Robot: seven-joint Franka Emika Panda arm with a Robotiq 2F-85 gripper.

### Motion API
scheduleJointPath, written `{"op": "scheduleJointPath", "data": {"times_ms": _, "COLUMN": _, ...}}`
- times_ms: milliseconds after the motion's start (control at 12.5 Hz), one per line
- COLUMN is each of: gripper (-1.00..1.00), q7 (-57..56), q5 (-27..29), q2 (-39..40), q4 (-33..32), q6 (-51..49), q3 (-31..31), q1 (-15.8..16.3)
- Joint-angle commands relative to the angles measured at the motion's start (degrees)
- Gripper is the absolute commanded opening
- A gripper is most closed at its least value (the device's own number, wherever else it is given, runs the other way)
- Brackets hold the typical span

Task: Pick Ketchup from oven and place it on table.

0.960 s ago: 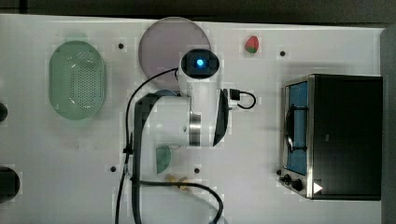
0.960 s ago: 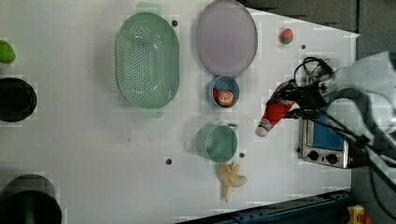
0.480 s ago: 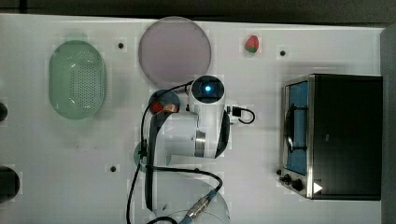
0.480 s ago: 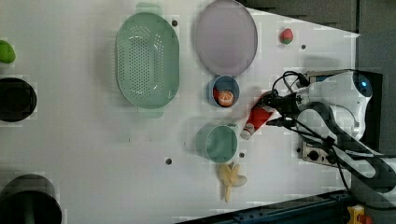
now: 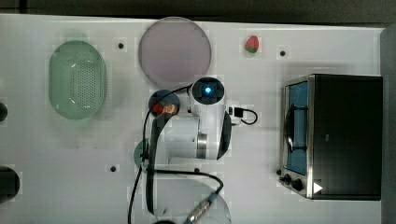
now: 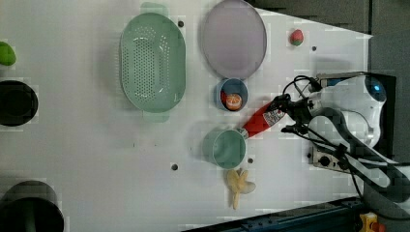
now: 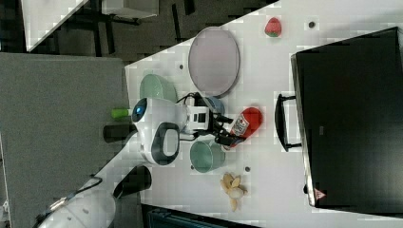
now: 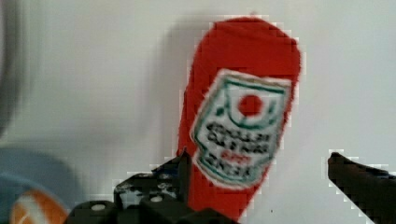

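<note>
Red plastic fills my wrist view: the ketchup (image 8: 240, 116) sits between my jaws (image 8: 261, 186), which stand spread wide, one finger against its side and the other well clear of it. In the left view I see the bottle lying on the white tabletop (image 6: 96, 145), its capped end just beside the green cup (image 6: 226, 149). From the jaws, the oven (image 7: 351, 118) lies beyond the bottle's far end in the right view.

White rounded arm (image 5: 205, 126) w/ blue light on top, black cables, black hand (image 6: 290, 113)
</note>
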Motion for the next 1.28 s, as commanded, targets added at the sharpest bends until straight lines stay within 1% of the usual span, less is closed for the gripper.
{"op": "scheduleJointPath", "data": {"times_ms": 80, "gripper": 1.0, "q7": 2.1, "q5": 1.1, "q2": -11.3, "q4": 7.1, "q6": -6.5, "q3": -1.4, "q1": -0.2}}
{"op": "scheduleJointPath", "data": {"times_ms": 240, "gripper": 1.0, "q7": 2.1, "q5": 0.9, "q2": -17.1, "q4": 13.4, "q6": -14.2, "q3": -1.6, "q1": -0.3}}
{"op": "scheduleJointPath", "data": {"times_ms": 400, "gripper": 1.0, "q7": 2.1, "q5": -0.5, "q2": -20.7, "q4": 21.3, "q6": -20.0, "q3": -1.7, "q1": -0.2}}
{"op": "scheduleJointPath", "data": {"times_ms": 560, "gripper": 1.0, "q7": 2.1, "q5": -3.1, "q2": -22.0, "q4": 29.0, "q6": -25.6, "q3": -1.6, "q1": -0.2}}
{"op": "scheduleJointPath", "data": {"times_ms": 720, "gripper": 1.0, "q7": 2.1, "q5": -5.3, "q2": -22.1, "q4": 34.9, "q6": -35.6, "q3": -1.9, "q1": -0.3}}
{"op": "scheduleJointPath", "data": {"times_ms": 880, "gripper": 1.0, "q7": 2.1, "q5": -5.3, "q2": -22.1, "q4": 38.0, "q6": -44.6, "q3": -2.1, "q1": -0.3}}
{"op": "scheduleJointPath", "data": {"times_ms": 960, "gripper": 1.0, "q7": 2.1, "q5": -5.3, "q2": -22.2, "q4": 38.9, "q6": -46.6, "q3": -2.1, "q1": -0.3}}
{"op": "scheduleJointPath", "data": {"times_ms": 1280, "gripper": 1.0, "q7": 2.1, "q5": -5.3, "q2": -22.3, "q4": 40.4, "q6": -45.8, "q3": -1.8, "q1": -0.2}}
